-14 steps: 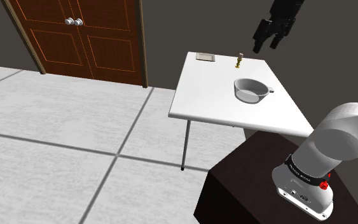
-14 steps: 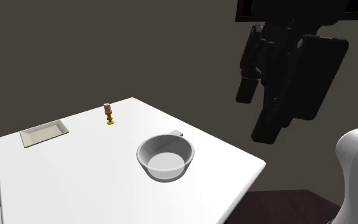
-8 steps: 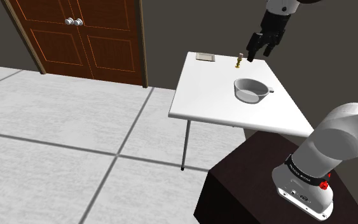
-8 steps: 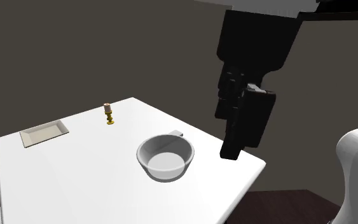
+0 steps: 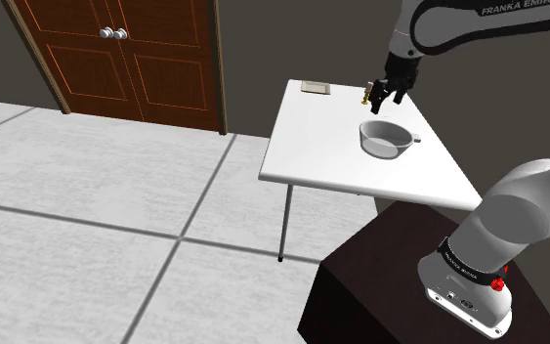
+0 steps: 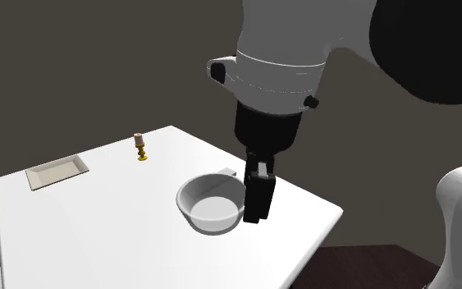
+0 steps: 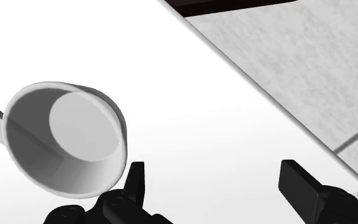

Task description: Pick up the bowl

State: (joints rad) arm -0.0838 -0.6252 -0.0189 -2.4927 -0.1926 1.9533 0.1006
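1. Lettering (image 5: 522,8) along the white arm (image 5: 429,21) begins "FRANKA EMI"; its last letters are unclear. A dark band (image 5: 470,264) low on the arm carries small writing too fine to read.
2. The grey bowl (image 5: 384,139) (image 6: 213,204) (image 7: 66,137) sits upright on the white worktop (image 5: 312,147) (image 6: 98,238), on the half nearer the dark stand (image 5: 360,283). A short flat tab (image 5: 415,139) (image 6: 227,172) juts from its rim.
3. The claw (image 5: 384,98) (image 6: 258,197) (image 7: 217,184) points down at the worktop with its fingers spread wide and nothing in them. The bowl lies just outside one finger, not in the gap.
4. In the second exterior view the claw hangs at the bowl's right side, a black finger overlapping its wall.
5. A small gold candlestick (image 5: 366,95) (image 6: 140,148) and a shallow tray (image 5: 315,87) (image 6: 57,172) stand by the worktop's far edge, apart from the bowl.
6. A brown double door (image 5: 126,59) with two round knobs stands beyond a pale tiled floor (image 5: 87,235).
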